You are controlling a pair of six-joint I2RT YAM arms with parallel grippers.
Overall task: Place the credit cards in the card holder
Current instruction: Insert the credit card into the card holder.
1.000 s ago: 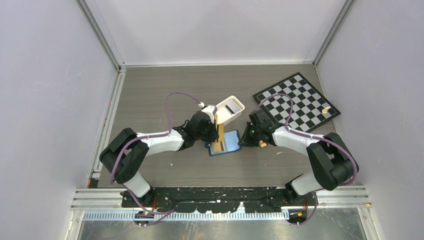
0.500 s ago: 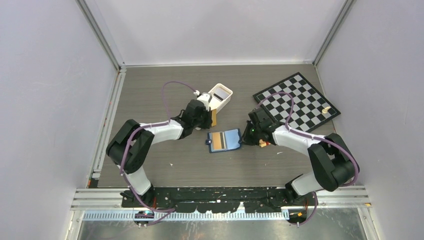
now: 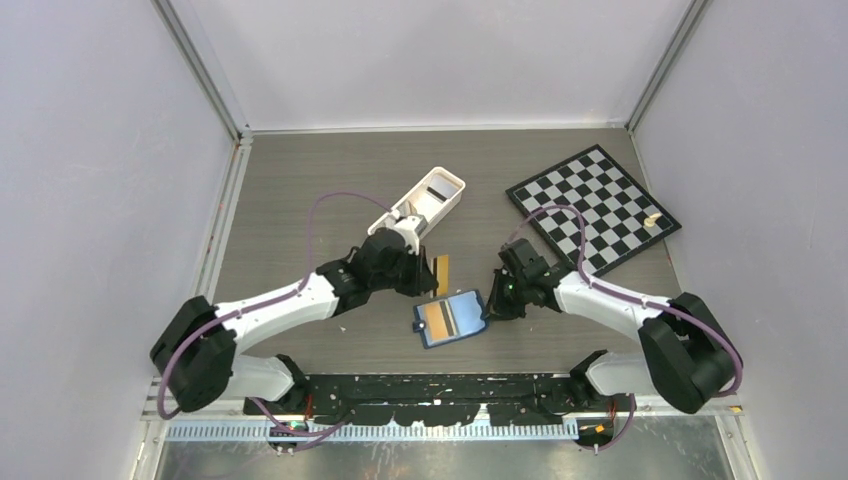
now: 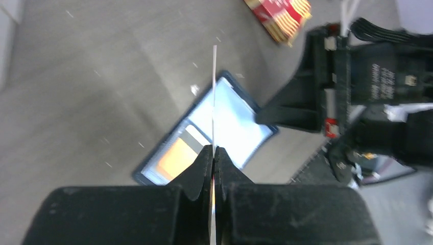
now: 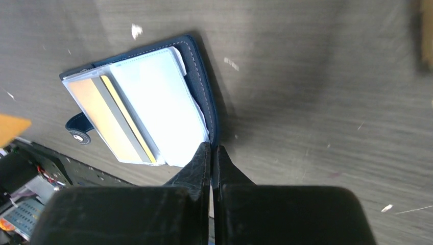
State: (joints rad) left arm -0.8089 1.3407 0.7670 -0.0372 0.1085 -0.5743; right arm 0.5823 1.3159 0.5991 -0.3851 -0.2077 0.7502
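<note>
Left gripper [image 4: 213,153]: clamped on a tan card [image 4: 214,92], held on edge just beside the open holder [image 5: 153,97].
Card: thin, stiff, slick and light, by its look; best pinched at one short end, leaving the leading edge free for a slot.
Holder: open flat on the bench [image 3: 300,200], an orange card [image 5: 97,117] already sleeved; soft, likely to slide.
Right gripper [image 5: 210,150]: pressed together at the holder's right edge, pulling it toward the front of the bench.
</note>
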